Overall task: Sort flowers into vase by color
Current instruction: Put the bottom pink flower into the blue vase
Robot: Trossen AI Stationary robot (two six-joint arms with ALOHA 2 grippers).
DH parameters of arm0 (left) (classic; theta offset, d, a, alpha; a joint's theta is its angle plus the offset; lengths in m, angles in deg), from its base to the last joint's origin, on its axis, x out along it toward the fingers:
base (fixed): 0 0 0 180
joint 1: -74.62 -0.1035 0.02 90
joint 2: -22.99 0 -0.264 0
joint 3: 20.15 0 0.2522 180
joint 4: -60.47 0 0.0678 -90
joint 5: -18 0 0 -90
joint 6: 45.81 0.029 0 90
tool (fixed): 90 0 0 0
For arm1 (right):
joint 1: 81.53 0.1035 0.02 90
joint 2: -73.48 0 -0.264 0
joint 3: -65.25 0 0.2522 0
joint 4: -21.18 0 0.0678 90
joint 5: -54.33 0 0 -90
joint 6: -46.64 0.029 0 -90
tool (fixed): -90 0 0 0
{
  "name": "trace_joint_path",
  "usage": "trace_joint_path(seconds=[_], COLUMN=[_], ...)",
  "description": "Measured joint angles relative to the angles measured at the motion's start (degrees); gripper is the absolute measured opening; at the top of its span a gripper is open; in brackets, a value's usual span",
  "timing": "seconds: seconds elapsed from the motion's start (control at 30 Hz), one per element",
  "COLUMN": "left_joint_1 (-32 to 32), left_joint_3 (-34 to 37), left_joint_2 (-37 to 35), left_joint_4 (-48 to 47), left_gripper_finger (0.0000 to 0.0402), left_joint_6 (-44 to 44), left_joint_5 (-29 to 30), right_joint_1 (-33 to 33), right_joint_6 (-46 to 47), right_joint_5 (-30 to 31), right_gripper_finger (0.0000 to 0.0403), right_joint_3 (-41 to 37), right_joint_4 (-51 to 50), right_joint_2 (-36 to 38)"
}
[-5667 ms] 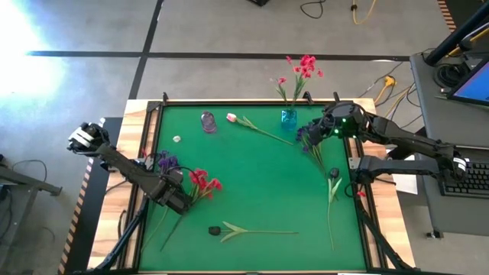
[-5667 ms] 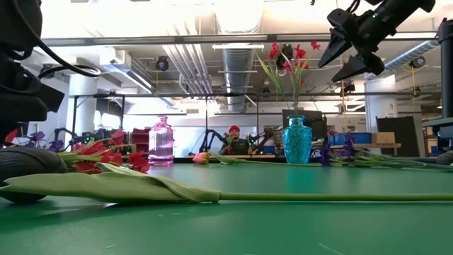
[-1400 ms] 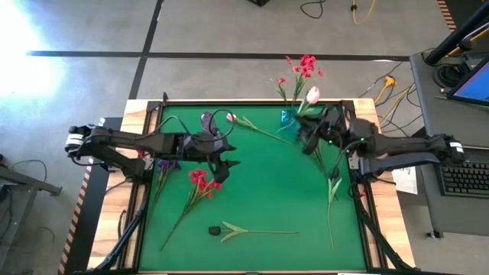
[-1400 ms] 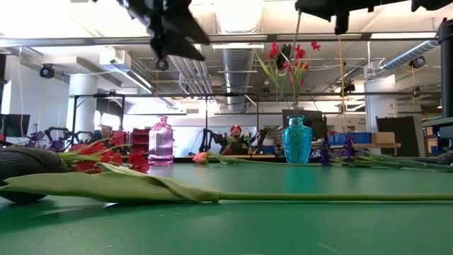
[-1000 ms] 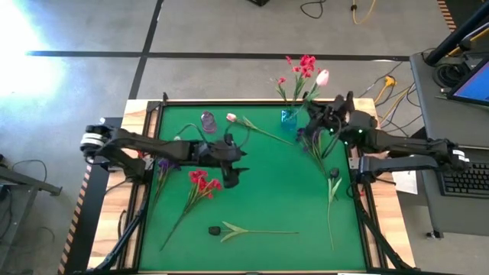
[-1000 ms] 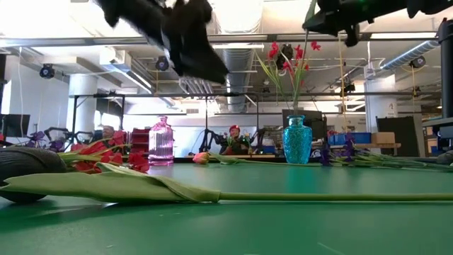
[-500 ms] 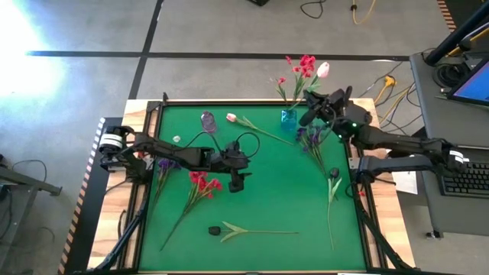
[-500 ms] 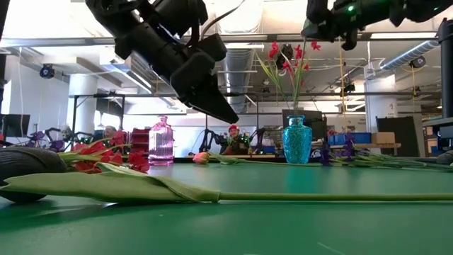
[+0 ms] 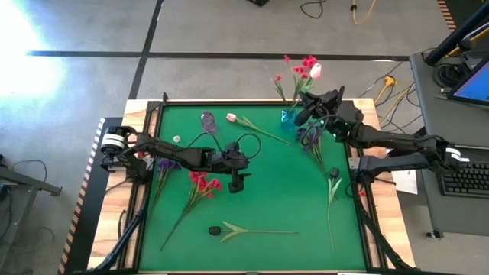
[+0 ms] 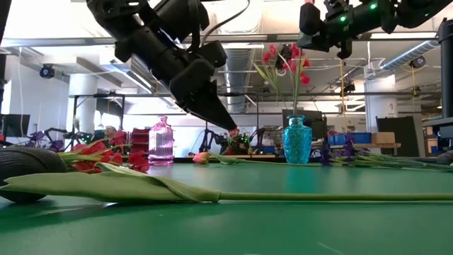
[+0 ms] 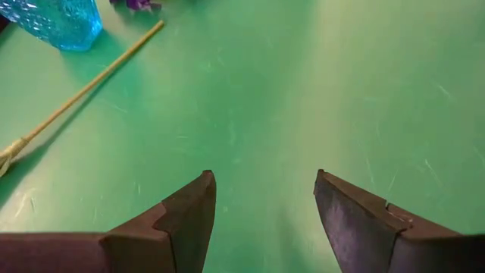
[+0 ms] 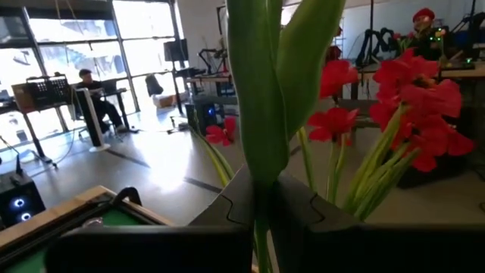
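My right gripper (image 9: 300, 116) is shut on a pale pink tulip (image 9: 315, 70), held high over the blue vase (image 9: 289, 117) that holds red sprays (image 9: 306, 64). My left gripper (image 9: 238, 183) hangs open over bare green table (image 11: 264, 205), just right of the red sprays (image 9: 200, 183) lying there. Also lying flat are another pink tulip (image 9: 231, 118), two dark tulips (image 9: 215, 229) (image 9: 334, 173), and purple sprays at left (image 9: 166, 163) and right (image 9: 309, 137). An empty purple vase (image 9: 208, 121) stands at the far left. My right gripper pinches the tulip's green stem and leaf base (image 12: 261, 199) between its two fingers, which lie across the stem. The leaves (image 12: 267, 76) and the flower head rise beyond the fingers, roughly upright, clear of the table. Whether the stem's lower end is in the blue vase (image 10: 297, 140) I cannot tell.
The green mat is ringed by a raised black frame (image 9: 153, 114). People and equipment show in the room behind the table (image 10: 233, 138). Bare mat lies in the middle and near right of the table (image 9: 283, 191).
My left gripper has moved toward the middle of the table and risen a little, beside the red sprays. My right gripper has closed on the pink tulip and raised it, the flower staying up.
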Motion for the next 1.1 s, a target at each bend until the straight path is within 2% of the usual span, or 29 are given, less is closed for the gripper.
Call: trace_joint_path(seconds=[0.4,0.7,1.1], left_joint_1=[0.51,1.8,1.89], left_joint_3=[0.0,0.0,0.0], left_joint_2=[-1.47,-5.48,-12.75], left_joint_4=[3.54,0.39,-10.67], left_gripper_finger=[0.021,0.021,0.021], left_joint_6=[-0.5,-5.88,-10.7], left_joint_5=[-0.02,-0.04,-0.04], right_joint_1=[0.0,0.0,0.0], right_joint_6=[0.81,1.11,6.01], right_joint_5=[-0.04,1.62,4.41], right_gripper_finger=[0.0025,0.0081,0.0167], right_joint_3=[0.0,0.0,0.0], right_joint_4=[-4.74,-6.84,-15.47], right_joint_2=[-0.09,-0.09,-0.04])
